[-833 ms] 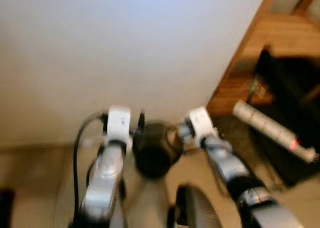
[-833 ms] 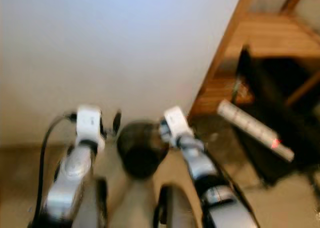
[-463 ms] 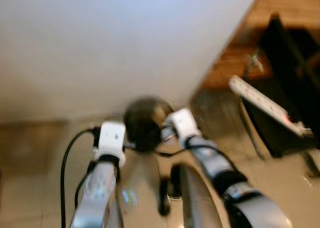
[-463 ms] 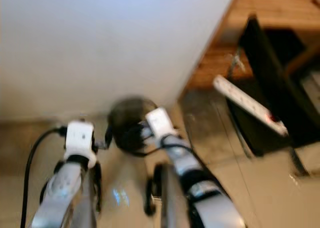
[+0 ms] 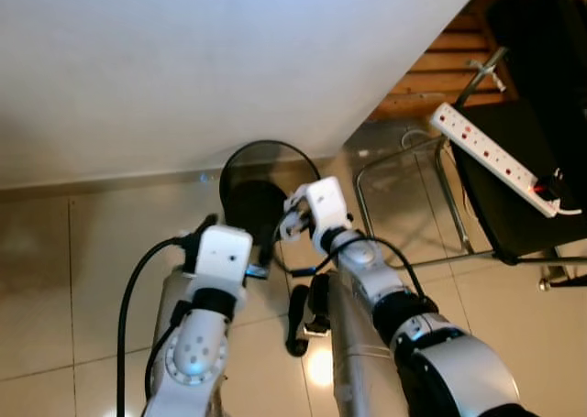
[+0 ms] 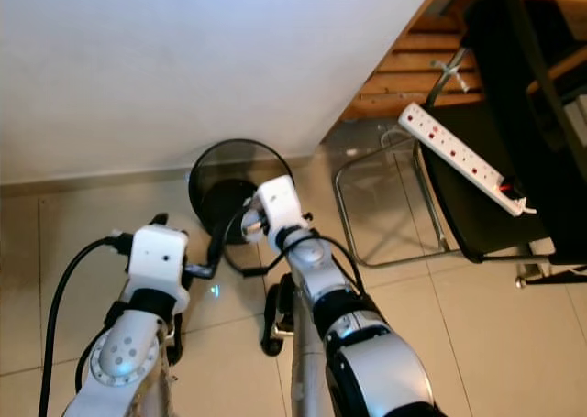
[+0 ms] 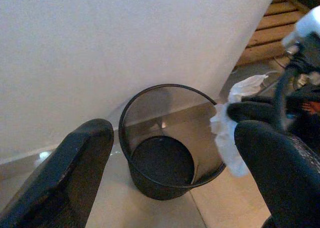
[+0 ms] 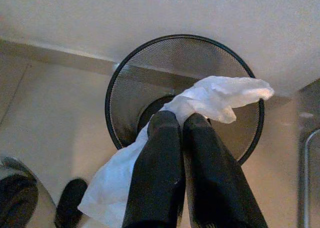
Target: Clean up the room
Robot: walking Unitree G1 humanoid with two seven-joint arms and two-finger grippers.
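Since a moment ago my view has tilted down and sharpened, and my right gripper [image 8: 182, 123] has come over the round black wire-mesh wastebasket [image 8: 145, 67] standing on the beige tiled floor [image 5: 55, 279] against the white wall [image 5: 229, 60]. Its fingers are pressed tight on a crumpled white tissue [image 8: 220, 97], above the basket's rim. My left gripper [image 7: 165, 153] hangs beside it, fingers spread wide, holding nothing.

A home room: tiled floor [image 5: 55, 279], chair [image 6: 495, 160], mesh wastebasket [image 7: 165, 138].
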